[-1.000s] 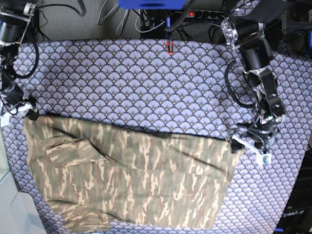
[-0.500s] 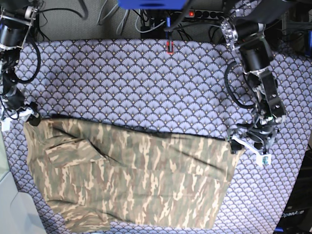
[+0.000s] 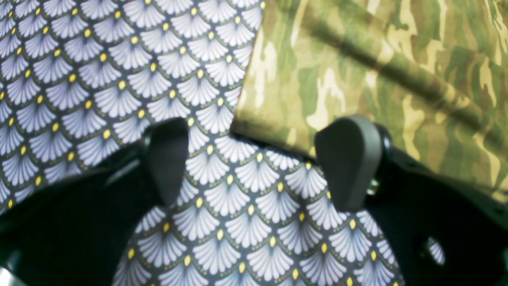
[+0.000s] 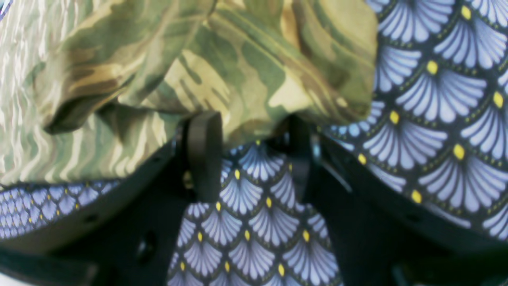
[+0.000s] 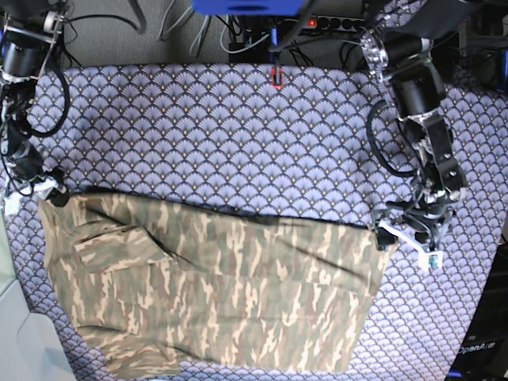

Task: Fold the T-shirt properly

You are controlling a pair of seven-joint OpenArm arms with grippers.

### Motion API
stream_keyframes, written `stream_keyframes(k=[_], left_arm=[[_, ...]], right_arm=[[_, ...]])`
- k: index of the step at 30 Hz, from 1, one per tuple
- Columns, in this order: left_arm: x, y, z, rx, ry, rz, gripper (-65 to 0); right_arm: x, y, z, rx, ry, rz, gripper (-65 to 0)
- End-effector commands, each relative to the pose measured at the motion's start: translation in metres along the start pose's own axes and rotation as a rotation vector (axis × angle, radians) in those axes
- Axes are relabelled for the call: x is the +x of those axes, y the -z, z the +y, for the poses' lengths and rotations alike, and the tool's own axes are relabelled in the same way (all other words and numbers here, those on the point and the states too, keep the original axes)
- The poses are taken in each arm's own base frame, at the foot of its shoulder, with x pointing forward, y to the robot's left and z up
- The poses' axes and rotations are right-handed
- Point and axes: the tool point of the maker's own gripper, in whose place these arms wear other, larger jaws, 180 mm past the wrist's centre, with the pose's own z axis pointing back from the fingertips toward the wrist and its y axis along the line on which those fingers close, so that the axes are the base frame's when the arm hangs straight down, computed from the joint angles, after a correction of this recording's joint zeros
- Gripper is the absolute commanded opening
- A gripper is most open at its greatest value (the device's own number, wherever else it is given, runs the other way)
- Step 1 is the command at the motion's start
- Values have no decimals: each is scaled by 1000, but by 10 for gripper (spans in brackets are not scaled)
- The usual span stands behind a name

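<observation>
The large soft camouflage T-shirt [image 5: 210, 290] in olive, brown and tan streaks lies spread flat across the near half of the bench, which is covered by a purple cloth [image 5: 238, 135] with a white scallop pattern and yellow dots. The shirt reaches from the bench's left edge about three quarters of the way across, its bottom hem running off the near edge.

The left claw [image 3: 260, 165] sits low at the shirt's far right corner with its 2 black pads [image 3: 349, 159] spread wide apart; only patterned cloth shows between them, and the shirt's edge lies just beyond the tips.

The right claw [image 4: 248, 153] is at the shirt's far left corner, its fingers [image 4: 204, 149] partly apart, with bunched camouflage fabric draped over the tips. Whether it pinches that fabric cannot be told.
</observation>
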Motion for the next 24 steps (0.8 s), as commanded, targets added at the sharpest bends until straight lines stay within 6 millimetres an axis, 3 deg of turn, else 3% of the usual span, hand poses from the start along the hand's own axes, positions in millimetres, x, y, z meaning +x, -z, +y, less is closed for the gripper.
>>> stream_keyframes(k=[1, 6, 10, 12, 15, 16, 24], left_arm=[[25, -2, 1, -2, 3, -69, -138], [26, -2, 1, -2, 5, -70, -138], [26, -3, 4, 3, 7, -73, -138], [26, -3, 4, 3, 7, -73, -138], [26, -3, 4, 3, 7, -73, -138], [26, -3, 3, 1, 5, -72, -138], [27, -3, 1, -2, 4, -75, -138]], right_arm=[[21, 2, 4, 16, -3, -43, -363], [11, 22, -6, 0, 59, 19, -366], [12, 21, -9, -6, 61, 20, -384], [13, 21, -9, -7, 63, 18, -456], [14, 21, -9, -7, 64, 15, -629], [14, 21, -9, -7, 62, 17, -650], [23, 5, -11, -13, -7, -6, -650]])
